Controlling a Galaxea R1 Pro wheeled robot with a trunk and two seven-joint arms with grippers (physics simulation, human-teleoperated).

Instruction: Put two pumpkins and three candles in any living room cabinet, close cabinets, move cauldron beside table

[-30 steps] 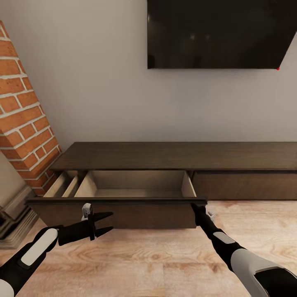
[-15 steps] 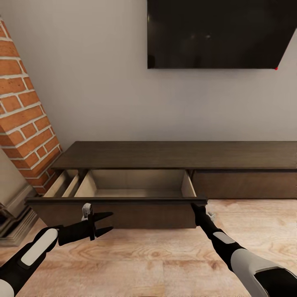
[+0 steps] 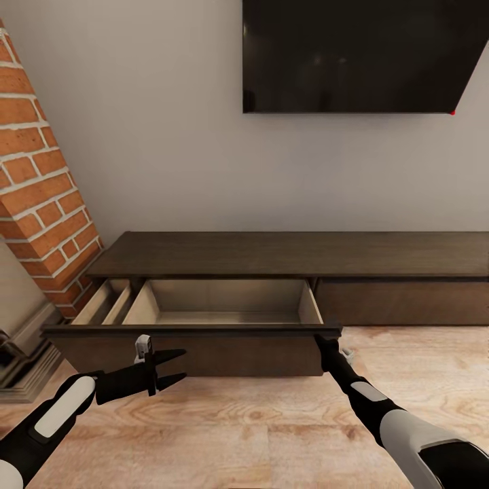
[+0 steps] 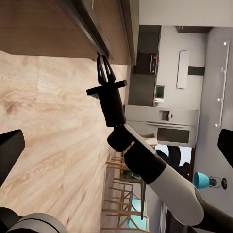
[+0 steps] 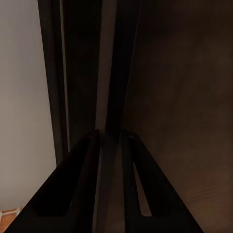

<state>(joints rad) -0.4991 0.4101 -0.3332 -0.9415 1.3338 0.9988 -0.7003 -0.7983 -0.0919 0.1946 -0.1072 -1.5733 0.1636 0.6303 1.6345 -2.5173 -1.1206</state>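
Gripping the front edge of the cabinet [image 3: 285,255] drawer [image 3: 224,305] at its right corner, the right hand [image 3: 327,341] has its fingers pinched narrowly around the panel's lip, well placed for pulling or pushing it. The drawer stands wide open, pale interior bare. The left hand [image 3: 171,367] hovers empty, fingers spread, before the drawer front, above the wooden floor [image 3: 258,435].

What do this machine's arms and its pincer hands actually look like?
Both arms are matte black with glossy white shells on the forearms. The left gripper has two slim, pointed black fingers and a small grey block above the wrist. The right gripper is likewise black and narrow.
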